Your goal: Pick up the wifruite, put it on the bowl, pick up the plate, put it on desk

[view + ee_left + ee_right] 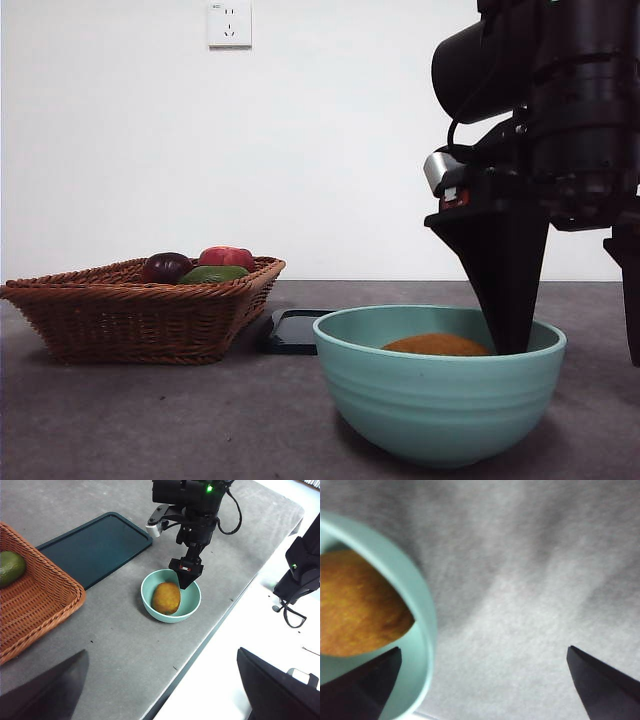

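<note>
Desk: a brown wicker basket holds a dark purple fruit, a red fruit and a green fruit. A dark flat tray lies just beside it, between basket and bowl. Right gripper: jaws spread wide and holding nothing; one jaw dips inside the bowl, the other stands outside its rim. Left gripper: raised well apart from the bowl, jaws wide, empty. Wifruite: resting in the bowl, just beside the right gripper's inner jaw; contact cannot be determined.
</note>
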`<move>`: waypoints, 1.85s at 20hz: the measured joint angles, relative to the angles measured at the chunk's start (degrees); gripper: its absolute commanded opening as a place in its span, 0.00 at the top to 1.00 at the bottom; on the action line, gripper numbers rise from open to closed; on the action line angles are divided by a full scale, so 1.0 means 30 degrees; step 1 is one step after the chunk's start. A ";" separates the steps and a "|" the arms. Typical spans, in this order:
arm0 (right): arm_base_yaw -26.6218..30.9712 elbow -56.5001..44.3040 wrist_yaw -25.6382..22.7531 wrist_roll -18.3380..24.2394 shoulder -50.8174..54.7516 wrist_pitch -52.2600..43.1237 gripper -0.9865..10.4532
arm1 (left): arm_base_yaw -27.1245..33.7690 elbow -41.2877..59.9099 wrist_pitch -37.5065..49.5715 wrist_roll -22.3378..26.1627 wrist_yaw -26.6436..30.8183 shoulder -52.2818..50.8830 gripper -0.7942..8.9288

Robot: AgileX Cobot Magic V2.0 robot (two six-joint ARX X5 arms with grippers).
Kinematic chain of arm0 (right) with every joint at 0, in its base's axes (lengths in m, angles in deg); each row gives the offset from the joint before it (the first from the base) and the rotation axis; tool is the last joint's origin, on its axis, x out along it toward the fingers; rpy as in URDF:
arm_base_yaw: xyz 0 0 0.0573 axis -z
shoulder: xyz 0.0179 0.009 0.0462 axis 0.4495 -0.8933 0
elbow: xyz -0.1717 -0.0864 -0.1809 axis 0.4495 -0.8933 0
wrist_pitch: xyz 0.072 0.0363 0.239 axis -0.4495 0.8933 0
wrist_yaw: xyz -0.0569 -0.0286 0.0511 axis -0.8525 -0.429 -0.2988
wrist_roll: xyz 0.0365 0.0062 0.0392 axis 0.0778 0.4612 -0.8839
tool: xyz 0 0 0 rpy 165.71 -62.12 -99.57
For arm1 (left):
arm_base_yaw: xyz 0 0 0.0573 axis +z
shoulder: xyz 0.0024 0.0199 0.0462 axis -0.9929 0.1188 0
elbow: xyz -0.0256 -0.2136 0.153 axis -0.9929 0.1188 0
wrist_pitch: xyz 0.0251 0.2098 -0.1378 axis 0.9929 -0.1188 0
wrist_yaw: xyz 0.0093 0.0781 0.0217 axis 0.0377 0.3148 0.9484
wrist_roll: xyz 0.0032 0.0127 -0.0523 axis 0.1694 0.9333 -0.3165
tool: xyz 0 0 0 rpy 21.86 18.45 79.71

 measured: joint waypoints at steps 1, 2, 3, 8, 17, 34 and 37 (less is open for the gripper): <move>0.0000 0.0000 0.0000 0.0000 -0.0138 -0.0036 0.42 | 0.0000 0.0000 0.0000 0.0000 0.0000 0.0000 0.44; 0.0000 0.0000 0.0000 0.0007 -0.0306 -0.0117 0.46 | 0.0000 0.0000 0.0007 0.0000 0.0000 0.0000 0.44; -0.0022 0.0000 0.0000 0.0000 -0.0452 -0.0248 0.49 | 0.0000 0.0000 0.0007 0.0000 0.0000 0.0000 0.44; -0.0175 0.0000 0.0729 0.0000 -0.0627 -0.0984 0.79 | 0.0000 0.0000 0.0015 0.0007 0.0000 0.0000 0.44; -0.0466 0.0408 0.1996 -0.0233 -0.0685 -0.2368 0.91 | 0.0000 0.0000 0.0175 0.0007 0.0000 0.0000 0.44; 0.3606 1.5365 0.0969 0.3512 -0.8495 0.3606 0.91 | 0.0000 0.0000 0.1537 0.0860 0.0000 0.0000 0.44; 0.4167 1.6866 0.0962 0.3716 -1.0622 0.3628 0.91 | 0.0000 0.0000 0.1545 0.0860 0.0000 0.0000 0.44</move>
